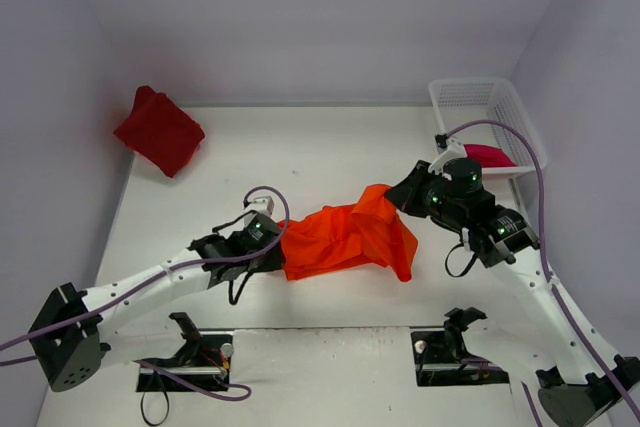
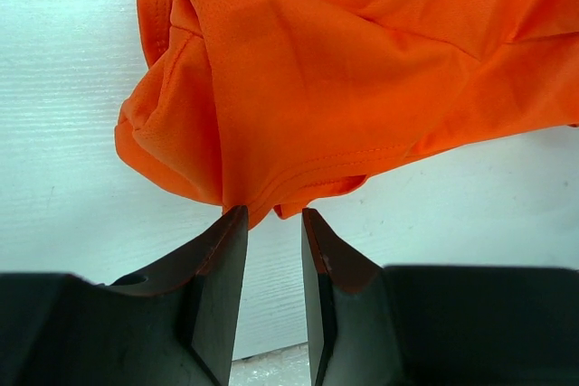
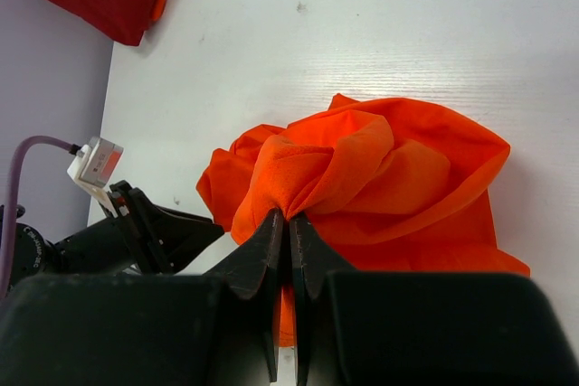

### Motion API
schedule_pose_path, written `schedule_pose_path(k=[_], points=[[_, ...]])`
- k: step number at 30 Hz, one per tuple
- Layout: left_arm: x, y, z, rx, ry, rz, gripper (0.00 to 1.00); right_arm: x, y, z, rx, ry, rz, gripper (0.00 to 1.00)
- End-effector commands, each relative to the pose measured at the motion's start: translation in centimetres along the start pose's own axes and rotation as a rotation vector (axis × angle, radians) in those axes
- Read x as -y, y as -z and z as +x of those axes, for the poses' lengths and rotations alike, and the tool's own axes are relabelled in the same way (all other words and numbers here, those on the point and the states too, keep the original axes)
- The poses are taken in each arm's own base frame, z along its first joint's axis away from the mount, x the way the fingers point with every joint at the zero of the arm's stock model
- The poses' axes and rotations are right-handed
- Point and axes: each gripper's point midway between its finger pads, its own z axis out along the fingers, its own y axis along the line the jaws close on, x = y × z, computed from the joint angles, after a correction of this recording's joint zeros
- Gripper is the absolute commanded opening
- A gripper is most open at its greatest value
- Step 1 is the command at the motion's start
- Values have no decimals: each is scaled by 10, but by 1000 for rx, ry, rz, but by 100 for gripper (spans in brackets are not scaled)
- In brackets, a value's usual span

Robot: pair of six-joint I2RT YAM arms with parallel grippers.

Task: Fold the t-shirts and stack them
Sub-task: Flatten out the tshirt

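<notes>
1. The orange t-shirt [image 1: 345,239] is seen crumpled on the worktop [image 1: 310,152], between the two arms.
2. A raised fold of it is pinched at the tips of the right gripper [image 3: 289,220], whose jaws are closed tight on the cloth.
3. The left gripper [image 2: 274,216] is held slightly open at the shirt's left edge; the hem is met by its tips, but nothing is clamped between them.
4. The dark red t-shirt [image 1: 158,131] is seen at the far left corner, well apart.
5. The crimson-pink t-shirt [image 1: 488,155] is contained in the white mesh basket [image 1: 470,97] at the far right.
</notes>
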Motion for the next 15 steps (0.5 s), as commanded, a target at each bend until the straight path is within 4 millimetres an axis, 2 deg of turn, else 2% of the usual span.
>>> schedule_pose_path(k=[1, 15], points=[[0, -1, -8, 25, 19, -17, 26, -11, 1, -18, 69, 14, -34, 0], [-18, 8, -13, 47, -8, -100, 26, -10, 2, -15, 65, 8, -34, 0]])
